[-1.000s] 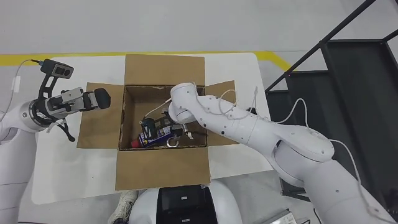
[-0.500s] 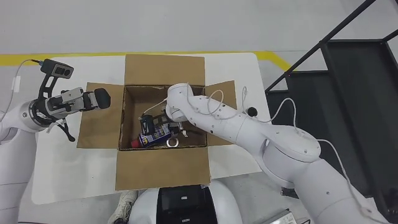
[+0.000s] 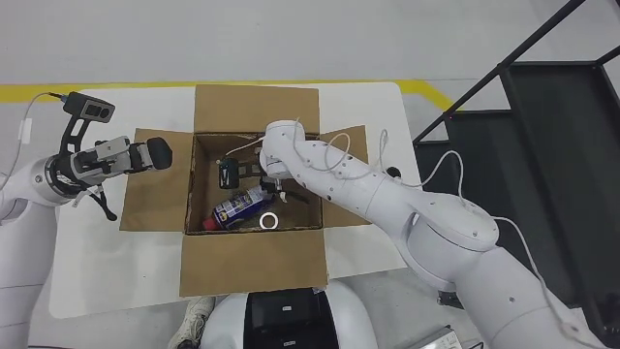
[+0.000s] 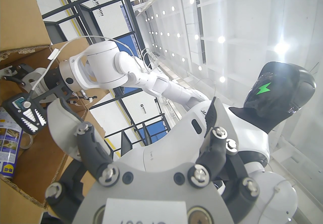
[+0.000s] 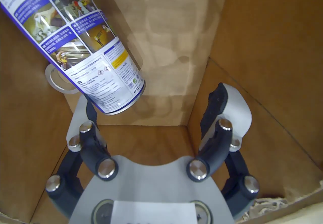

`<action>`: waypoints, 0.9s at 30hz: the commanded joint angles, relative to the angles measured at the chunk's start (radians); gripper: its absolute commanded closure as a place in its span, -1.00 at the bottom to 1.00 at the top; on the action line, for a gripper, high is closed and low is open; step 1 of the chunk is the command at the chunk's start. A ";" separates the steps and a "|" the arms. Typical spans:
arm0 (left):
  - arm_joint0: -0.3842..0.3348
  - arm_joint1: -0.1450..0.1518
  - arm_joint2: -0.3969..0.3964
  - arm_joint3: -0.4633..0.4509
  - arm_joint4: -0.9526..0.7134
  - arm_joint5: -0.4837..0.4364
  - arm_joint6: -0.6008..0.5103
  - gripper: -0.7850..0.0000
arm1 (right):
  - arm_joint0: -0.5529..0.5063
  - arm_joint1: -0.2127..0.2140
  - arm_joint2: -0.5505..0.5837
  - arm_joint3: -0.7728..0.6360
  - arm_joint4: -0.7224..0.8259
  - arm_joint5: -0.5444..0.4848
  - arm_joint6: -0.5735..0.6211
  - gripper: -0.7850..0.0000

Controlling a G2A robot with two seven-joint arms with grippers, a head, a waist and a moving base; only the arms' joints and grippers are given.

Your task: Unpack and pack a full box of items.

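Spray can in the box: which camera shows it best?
The right wrist view: the spray can is close, with label and bottom rim clear, though its cap end is cut off. The top view shows the whole can lying in the box, small. The left wrist view catches part of its side.

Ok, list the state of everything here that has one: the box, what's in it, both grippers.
Cardboard box: open, flaps folded outward.
Spray can: lying on its side on the box floor, not gripped.
Tape roll: lying flat on the box floor, next to the can.
Right gripper: open, empty, down inside the box.
Left gripper: open, empty, outside the box by a flap.
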 commanded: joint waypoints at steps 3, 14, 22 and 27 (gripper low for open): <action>0.000 0.000 0.000 0.000 0.000 0.000 0.000 -1.00 | -0.016 0.010 0.017 -0.020 -0.027 0.034 -0.007 -1.00; 0.000 0.000 0.000 0.000 0.000 0.000 0.000 -1.00 | -0.052 0.043 0.035 -0.119 -0.072 -0.094 0.070 -1.00; 0.000 0.000 0.000 0.000 0.000 0.000 0.000 -1.00 | -0.050 0.021 0.022 -0.097 -0.084 -0.151 0.054 -1.00; 0.000 0.000 0.000 0.000 0.000 0.000 0.000 -1.00 | -0.035 -0.002 0.006 -0.074 -0.114 -0.175 0.021 -1.00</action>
